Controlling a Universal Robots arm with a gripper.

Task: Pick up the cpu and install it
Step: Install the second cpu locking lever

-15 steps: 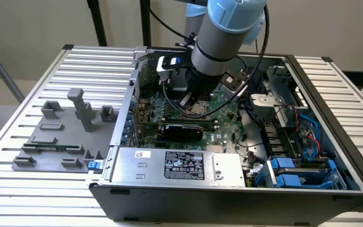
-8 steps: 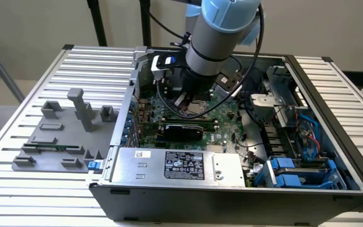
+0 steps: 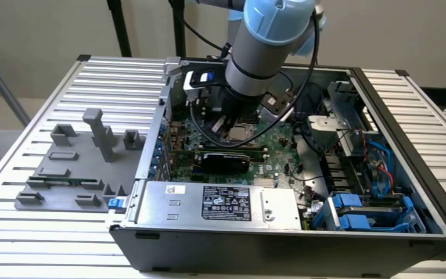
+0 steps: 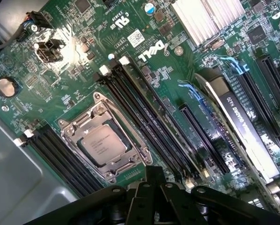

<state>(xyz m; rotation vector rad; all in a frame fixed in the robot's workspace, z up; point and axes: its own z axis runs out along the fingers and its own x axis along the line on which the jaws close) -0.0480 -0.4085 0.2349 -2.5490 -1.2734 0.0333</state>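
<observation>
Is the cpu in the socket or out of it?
In: the cpu lies flat inside the metal socket frame on the motherboard.

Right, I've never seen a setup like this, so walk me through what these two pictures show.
The big blue-grey tube is a robot arm, reaching down into an open computer case that lies on a slatted metal table. That picture comes from a camera standing off to the side. The other comes from a camera on the arm's wrist, looking down past the black gripper, which is shut, onto the green circuit board. In the metal socket frame sits the cpu, a small silvery square chip; the gripper holds nothing. Beside the case, on the exterior view's left, lie grey plastic blocks.
</observation>
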